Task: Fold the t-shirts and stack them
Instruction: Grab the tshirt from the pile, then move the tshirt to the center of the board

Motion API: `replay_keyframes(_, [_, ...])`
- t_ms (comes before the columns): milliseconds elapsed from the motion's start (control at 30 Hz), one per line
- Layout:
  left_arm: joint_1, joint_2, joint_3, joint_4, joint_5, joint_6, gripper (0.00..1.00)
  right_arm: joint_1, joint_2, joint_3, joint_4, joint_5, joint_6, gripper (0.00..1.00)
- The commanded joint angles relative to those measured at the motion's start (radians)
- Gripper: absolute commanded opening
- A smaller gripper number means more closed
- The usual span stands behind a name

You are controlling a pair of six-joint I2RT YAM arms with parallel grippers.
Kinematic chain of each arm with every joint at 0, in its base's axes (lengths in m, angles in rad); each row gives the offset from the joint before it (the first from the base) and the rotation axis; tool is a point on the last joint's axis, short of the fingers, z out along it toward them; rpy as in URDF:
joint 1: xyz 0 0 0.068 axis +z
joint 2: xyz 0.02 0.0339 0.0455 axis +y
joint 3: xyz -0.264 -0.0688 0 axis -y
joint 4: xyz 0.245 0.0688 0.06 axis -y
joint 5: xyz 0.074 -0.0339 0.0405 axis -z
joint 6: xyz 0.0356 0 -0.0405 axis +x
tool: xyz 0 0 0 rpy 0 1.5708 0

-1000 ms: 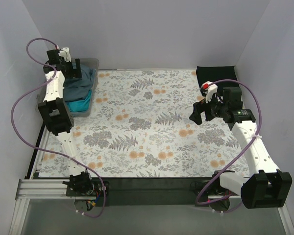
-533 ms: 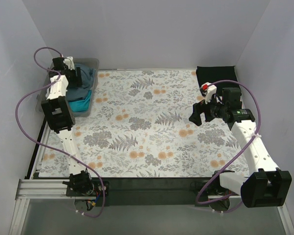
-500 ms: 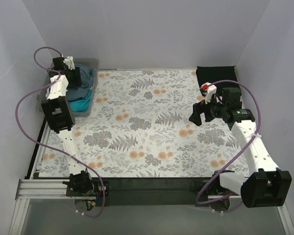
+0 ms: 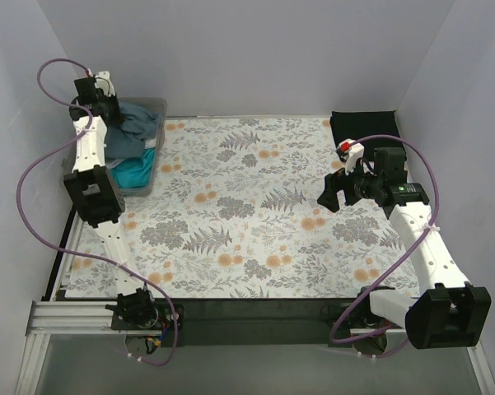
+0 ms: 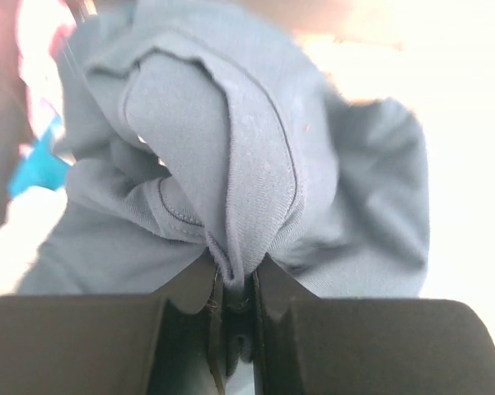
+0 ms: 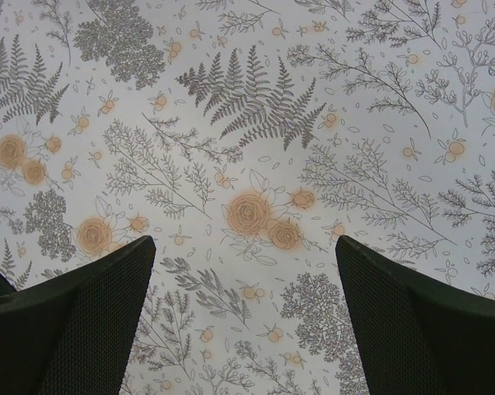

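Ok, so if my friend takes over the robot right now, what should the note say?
Left pincer: shut on a fold of the blue-grey shirt, at the bin.
Right pincer: open, empty, over the flowery cloth.
Teal shirt lies in the bin; a black straight-edged thing lies flat at the far right corner.
Done: one shirt grabbed.
Left: spread, fold and stack it, then the others.
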Motion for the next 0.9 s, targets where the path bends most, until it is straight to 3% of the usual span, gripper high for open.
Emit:
replay_keyframes(0, [0.002, -0.257, 0.069, 0.109, 0.059, -0.039, 0.00, -0.002, 0.003, 0.005, -0.004, -0.028, -0.007, 0.97])
replay_keyframes(267, [-0.011, -0.346, 0.100, 0.160, 0.067, -0.057, 0.00, -0.002, 0.017, 0.019, -0.007, -0.043, -0.002, 0.96])
replay_keyframes(400, [-0.027, -0.426, 0.069, 0.172, 0.246, -0.082, 0.00, -0.002, 0.014, 0.021, -0.005, -0.037, 0.001, 0.96])
replay_keyframes(733, [-0.428, -0.625, -0.011, 0.183, 0.271, -0.109, 0.00, -0.041, 0.025, 0.050, -0.013, -0.065, 0.022, 0.97])
replay_keyframes(867, [-0.499, -0.711, -0.190, 0.180, 0.366, -0.165, 0.00, -0.074, 0.033, 0.079, -0.027, -0.062, 0.021, 0.97])
